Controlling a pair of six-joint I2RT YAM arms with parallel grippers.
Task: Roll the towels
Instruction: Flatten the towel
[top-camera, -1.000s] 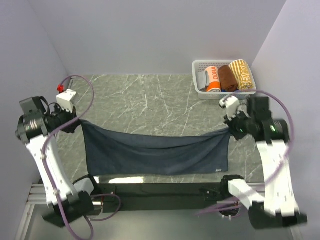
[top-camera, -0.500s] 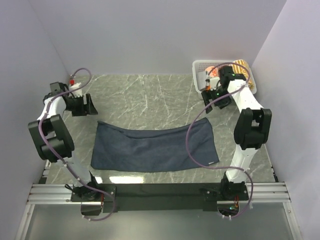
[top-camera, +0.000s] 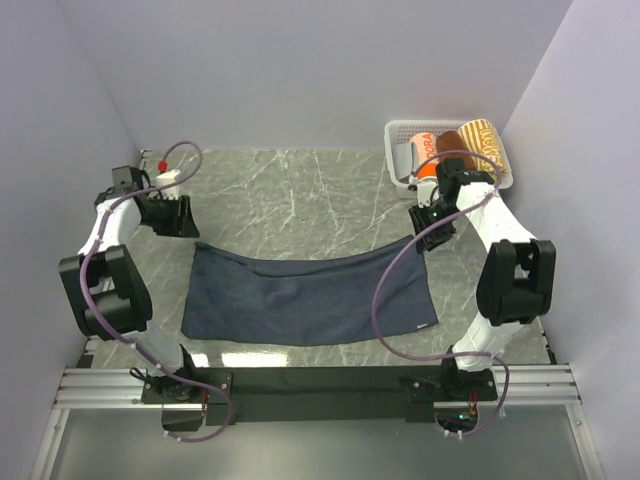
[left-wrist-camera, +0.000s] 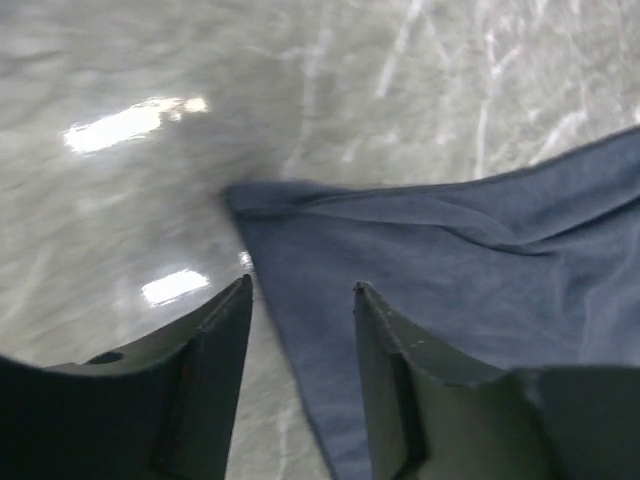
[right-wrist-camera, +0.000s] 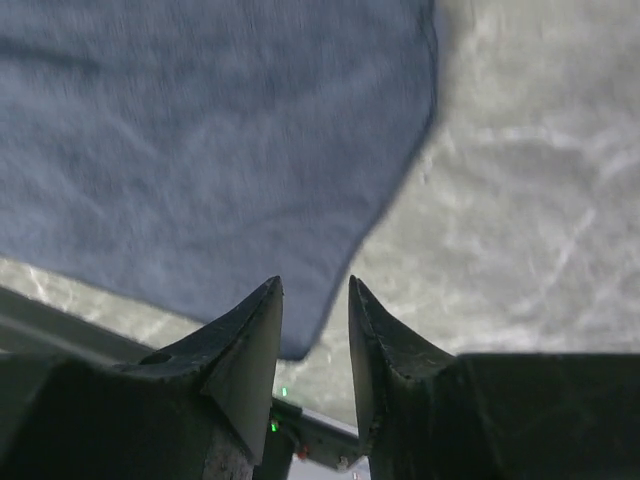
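The dark navy towel (top-camera: 300, 295) lies spread flat on the marble table (top-camera: 300, 190), with a small white tag (top-camera: 422, 327) at its near right corner. My left gripper (top-camera: 173, 216) hovers just beyond the towel's far left corner, open and empty. In the left wrist view the gripper (left-wrist-camera: 302, 288) frames the towel's left edge (left-wrist-camera: 450, 270) below it without touching. My right gripper (top-camera: 427, 217) hangs over the far right corner, also open and empty. In the right wrist view the gripper (right-wrist-camera: 315, 282) shows the towel (right-wrist-camera: 200, 140) lying beneath it.
A white lattice basket (top-camera: 396, 131) at the back right holds a grey item and three rolled cloths: orange, brown and yellow-patterned. It stands close behind the right arm. A small white block with a red top (top-camera: 163, 170) sits on the left arm's wrist. Purple cables loop off both arms.
A second ago both grippers held the towel's far corners stretched between them. Both have let go, the towel now lies flat, and both arms have swung to the back of the table.
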